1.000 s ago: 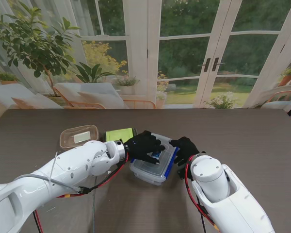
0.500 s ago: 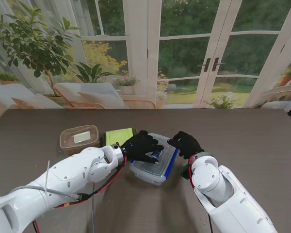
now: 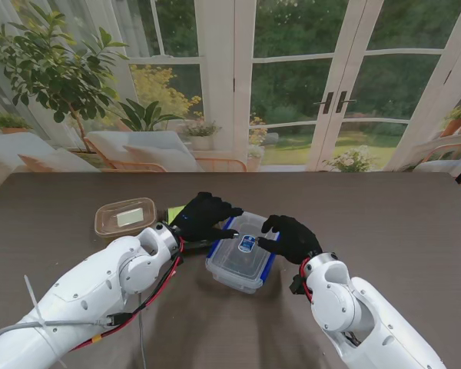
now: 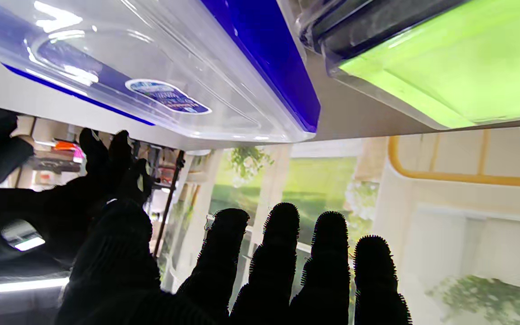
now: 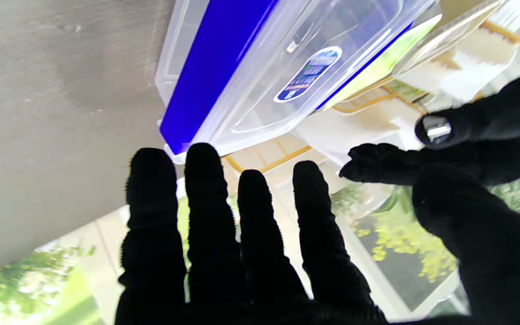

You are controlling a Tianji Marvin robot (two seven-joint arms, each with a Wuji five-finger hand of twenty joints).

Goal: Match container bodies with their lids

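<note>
Dark wood-grain table (image 3: 415,223) fills my view, with glass doors and a garden beyond its far edge.

My left hand (image 3: 203,215) hovers just beside the blue-trimmed container (image 3: 244,261), on its left and slightly farther from me. Its fingers (image 4: 282,243) are spread and straight, clamped on nothing; the left wrist view shows open air between them and the box. My right hand (image 3: 290,237) sits on the container's right side, fingers (image 5: 206,203) fanned apart, reaching over the right rim. Whether they touch the lid I cannot tell; they grip nothing.

That container stands at the table's middle, clear-walled, with its clear lid (image 5: 314,58) seated on top, blue strips along both long edges and a small blue label (image 3: 247,244) at the centre.

Just left of the container, partly hidden under my left hand, lies the green-lidded box (image 4: 445,67). Farther left again, well apart from the container, rests the tan-tinted container (image 3: 124,216) with a pale patch inside.
</note>
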